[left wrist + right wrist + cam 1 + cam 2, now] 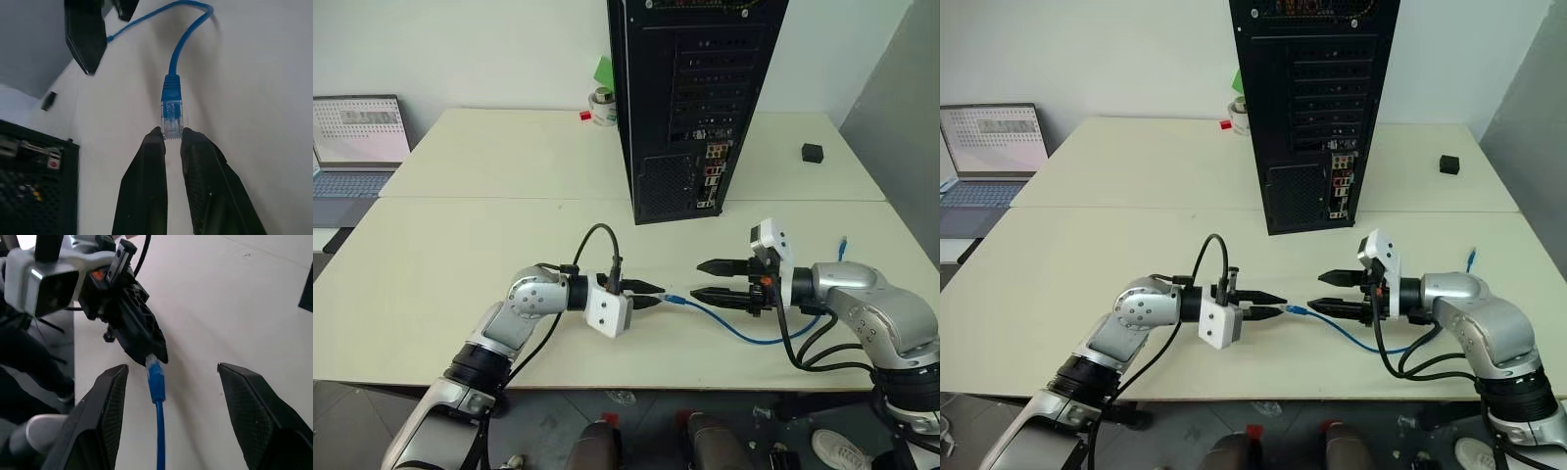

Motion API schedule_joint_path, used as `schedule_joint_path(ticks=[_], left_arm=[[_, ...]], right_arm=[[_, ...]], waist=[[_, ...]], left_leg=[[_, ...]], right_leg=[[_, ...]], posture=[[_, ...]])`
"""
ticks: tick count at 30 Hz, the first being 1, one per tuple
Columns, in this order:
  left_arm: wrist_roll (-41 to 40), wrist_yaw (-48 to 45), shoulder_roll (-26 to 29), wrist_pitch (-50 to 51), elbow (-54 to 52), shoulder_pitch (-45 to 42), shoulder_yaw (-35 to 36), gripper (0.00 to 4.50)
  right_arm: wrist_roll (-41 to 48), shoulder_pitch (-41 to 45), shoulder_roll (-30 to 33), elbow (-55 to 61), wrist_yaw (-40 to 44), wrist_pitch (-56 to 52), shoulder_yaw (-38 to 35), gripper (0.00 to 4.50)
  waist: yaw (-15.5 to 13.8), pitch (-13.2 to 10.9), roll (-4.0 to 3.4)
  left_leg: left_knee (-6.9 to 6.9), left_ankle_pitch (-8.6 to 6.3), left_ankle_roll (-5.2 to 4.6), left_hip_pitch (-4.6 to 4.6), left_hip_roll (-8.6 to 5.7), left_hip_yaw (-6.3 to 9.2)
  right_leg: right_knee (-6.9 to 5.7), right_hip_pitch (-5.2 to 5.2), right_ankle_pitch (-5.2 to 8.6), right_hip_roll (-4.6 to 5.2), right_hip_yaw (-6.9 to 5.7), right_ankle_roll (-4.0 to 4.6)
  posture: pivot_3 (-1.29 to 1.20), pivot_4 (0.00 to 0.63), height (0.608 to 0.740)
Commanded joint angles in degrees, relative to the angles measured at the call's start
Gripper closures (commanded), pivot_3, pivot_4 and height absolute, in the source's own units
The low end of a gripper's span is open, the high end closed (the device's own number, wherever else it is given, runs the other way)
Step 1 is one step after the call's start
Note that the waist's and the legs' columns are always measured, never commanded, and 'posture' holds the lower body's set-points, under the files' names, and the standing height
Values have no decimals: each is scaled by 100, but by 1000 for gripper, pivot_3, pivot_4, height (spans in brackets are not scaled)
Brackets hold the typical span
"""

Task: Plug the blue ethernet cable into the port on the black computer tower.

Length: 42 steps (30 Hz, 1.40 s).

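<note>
Left tool [649, 294] is clenched on the clear plug at the end of the blue ethernet cable [744, 331]; in the left wrist view the two fingers [146, 186] pinch only the very tip of the plug, which sticks out past them. Right tool [720, 280] stands released, jaws spread either side of the cable just behind the plug, touching nothing that I can see. The rest of the cable droops onto the surface [460, 245] and curves off toward my right arm, its far end near the surface's right edge.

Risk: the pinch is shallow (tip only), so I judge the plug could twist or slip out when pushed against a port. Cable slack under the right arm could snag and drag the plug off line.

The black computer tower [690, 98] stands upright well beyond both tools, rear face toward me, connectors low on the right side. Nothing lies between plug and tower. Around: a laptop [357, 147] far left, a tape roll [603, 108] beside the tower, a small black cube [814, 152] to its right.
</note>
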<state>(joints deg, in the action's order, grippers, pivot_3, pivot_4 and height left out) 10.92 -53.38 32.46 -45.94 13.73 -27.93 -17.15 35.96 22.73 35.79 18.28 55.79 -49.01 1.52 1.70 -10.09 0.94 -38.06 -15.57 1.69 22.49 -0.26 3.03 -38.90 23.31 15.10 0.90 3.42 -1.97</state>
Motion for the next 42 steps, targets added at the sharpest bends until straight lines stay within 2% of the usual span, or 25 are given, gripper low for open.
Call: schedule_joint_path(ticks=[1, 7, 19, 22, 25, 30, 32, 33, 42], left_arm=[[866, 1135, 58, -1219, 395, -202, 366, 4295], [1428, 2182, 27, -1708, 609, -276, 568, 4295], [1859, 2887, 191, -1812, 733, -346, 394, 4296], [1869, 2964, 209, -1790, 742, -354, 365, 4296], [1878, 3015, 225, -1772, 726, -348, 340, 4296], [1869, 3048, 248, -1761, 684, -319, 277, 4296], [1866, 3063, 252, -1746, 663, -313, 259, 4301], [1867, 3071, 254, -1740, 656, -311, 253, 4301], [1815, 3078, 309, -1735, 712, -273, 181, 4301]], right_arm=[[534, 14, -250, 114, -355, -477, -250, 1418], [854, 1, -630, 23, -687, -804, -218, 1418], [908, 180, -950, -273, -862, -762, -151, 1418], [892, 190, -978, -309, -887, -731, -126, 1902], [876, 195, -1005, -333, -910, -711, -102, 2573], [895, 238, -1041, -383, -954, -691, -101, 3766], [916, 245, -1038, -388, -951, -700, -108, 4392], [922, 249, -1036, -390, -947, -705, -107, 4499], [932, 308, -1012, -448, -903, -742, -83, 4500]], waist=[[-1, 0, 0], [0, 0, 0], [8, 1, 0], [8, 0, 0], [8, 1, -1], [10, 1, -1], [10, 1, -1], [10, 1, -1], [10, 1, -1]], left_leg=[[0, 0, 0, 1, -1, 0], [0, 0, -1, 5, -4, 5], [0, 2, -3, 10, -8, 18], [-1, 2, -3, 15, -9, 23], [-1, 2, -3, 15, -9, 25], [-1, 2, -4, 16, -9, 27], [-1, 2, -4, 17, -9, 28], [-1, 2, -4, 17, -9, 29], [-1, 3, -4, 22, -9, 40]], right_leg=[[0, 0, 0, 0, 0, 0], [-1, 0, 0, -1, -10, -1], [-2, 0, 0, -8, -32, -1], [-1, 0, 0, -7, -38, -1], [-1, 0, 0, -7, -41, -1], [-1, 0, 0, -6, -44, -1], [-1, 0, 0, -6, -47, -1], [-1, 0, 0, -6, -47, -1], [-1, 0, 0, -5, -62, -1]], posture=[[0, 150, 740], [0, 150, 740], [0, 150, 740], [0, 150, 740], [0, 150, 740], [0, 150, 740], [0, 150, 740], [0, 150, 740], [0, 150, 740]])
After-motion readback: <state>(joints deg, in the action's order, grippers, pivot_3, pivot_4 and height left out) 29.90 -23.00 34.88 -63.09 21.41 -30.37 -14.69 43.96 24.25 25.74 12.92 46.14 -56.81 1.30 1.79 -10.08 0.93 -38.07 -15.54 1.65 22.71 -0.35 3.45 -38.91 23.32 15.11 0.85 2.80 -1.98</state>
